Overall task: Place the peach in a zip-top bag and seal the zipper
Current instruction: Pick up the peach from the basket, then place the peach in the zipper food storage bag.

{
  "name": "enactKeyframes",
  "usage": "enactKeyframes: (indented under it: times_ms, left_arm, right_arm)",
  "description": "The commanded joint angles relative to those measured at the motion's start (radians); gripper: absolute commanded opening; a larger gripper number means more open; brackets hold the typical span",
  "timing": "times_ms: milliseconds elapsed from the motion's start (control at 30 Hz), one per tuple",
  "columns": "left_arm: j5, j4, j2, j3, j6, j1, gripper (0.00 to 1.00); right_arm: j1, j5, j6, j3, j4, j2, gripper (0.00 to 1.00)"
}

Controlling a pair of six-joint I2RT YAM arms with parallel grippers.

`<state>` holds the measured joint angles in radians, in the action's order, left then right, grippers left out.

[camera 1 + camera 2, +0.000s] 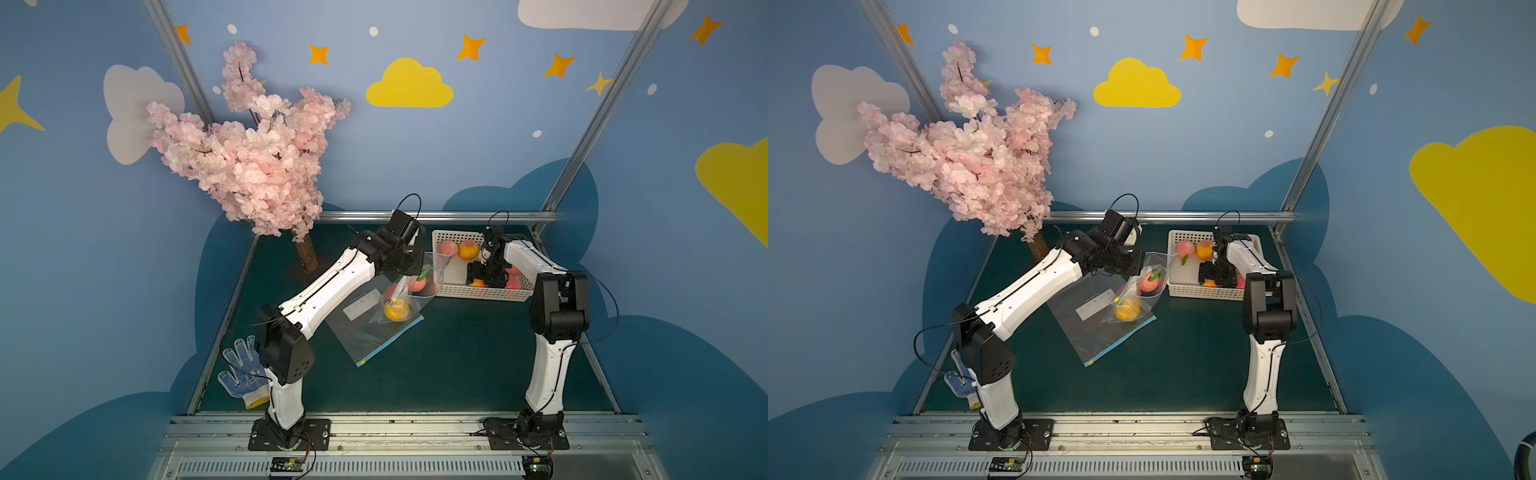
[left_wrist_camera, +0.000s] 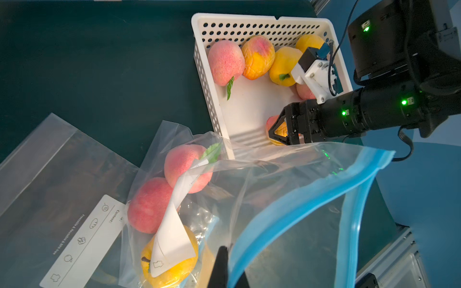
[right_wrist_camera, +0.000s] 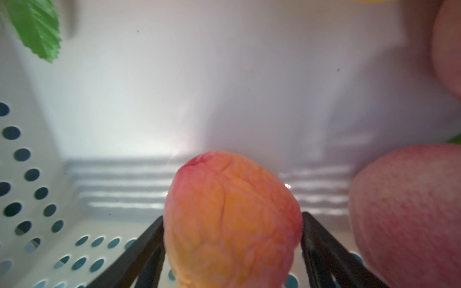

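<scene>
Left gripper (image 2: pixel 228 254) is clamped shut on the blue zipper rim of the clear plastic zip-top bag (image 2: pixel 299 207). It lifts one lip so the mouth gapes toward the white perforated plastic basket (image 2: pixel 249 17) (short carry, likely on purpose). The target, the wrinkled orange-red peach (image 3: pixel 232 189), sits inside the basket, not bagged yet. Right gripper (image 3: pixel 232 218) reaches down into the basket, jaws closing on both flanks of that peach: not gripped yet. Zipper unsealed.
</scene>
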<state>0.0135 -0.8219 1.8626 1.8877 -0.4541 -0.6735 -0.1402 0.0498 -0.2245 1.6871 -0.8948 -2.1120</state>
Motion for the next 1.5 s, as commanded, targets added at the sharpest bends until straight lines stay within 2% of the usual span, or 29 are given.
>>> enactKeyframes:
  times_ms: [0, 100, 333, 467, 700, 867, 967, 1100, 1467]
  left_arm:
    - [0.041, 0.037, -0.009, -0.02, -0.029, 0.0, 0.03]
    - [0.056, 0.059, -0.014, -0.041, -0.045, 0.002, 0.03]
    - [0.078, 0.121, -0.024, -0.091, -0.093, 0.012, 0.03]
    - [0.087, 0.13, -0.036, -0.096, -0.086, 0.035, 0.03]
    - [0.095, 0.125, -0.075, -0.114, -0.054, 0.052, 0.03]
    - [0.11, 0.14, -0.089, -0.126, -0.065, 0.052, 0.03]
    - [0.123, 0.147, -0.094, -0.128, -0.071, 0.052, 0.03]
    - [0.144, 0.155, -0.097, -0.127, -0.073, 0.048, 0.03]
    - [0.139, 0.164, -0.098, -0.119, -0.078, 0.027, 0.03]
  right_arm:
    - [-0.002, 0.004, 0.008, 0.028, -0.015, -0.016, 0.65]
    - [-0.002, 0.01, 0.007, 0.015, 0.001, 0.018, 0.61]
    - [0.0, 0.058, 0.005, -0.036, 0.034, 0.19, 0.59]
    - [0.026, 0.193, 0.001, -0.102, 0.063, 0.332, 0.58]
    - [0.136, 0.418, -0.061, -0.237, 0.144, 0.589, 0.57]
    - [0.159, 0.536, -0.13, -0.348, 0.261, 0.75, 0.57]
    - [0.153, 0.557, -0.16, -0.42, 0.353, 0.853, 0.58]
    - [0.103, 0.499, -0.137, -0.407, 0.322, 0.925, 0.58]
    - [-0.209, 0.409, -0.092, -0.308, 0.314, 0.883, 0.59]
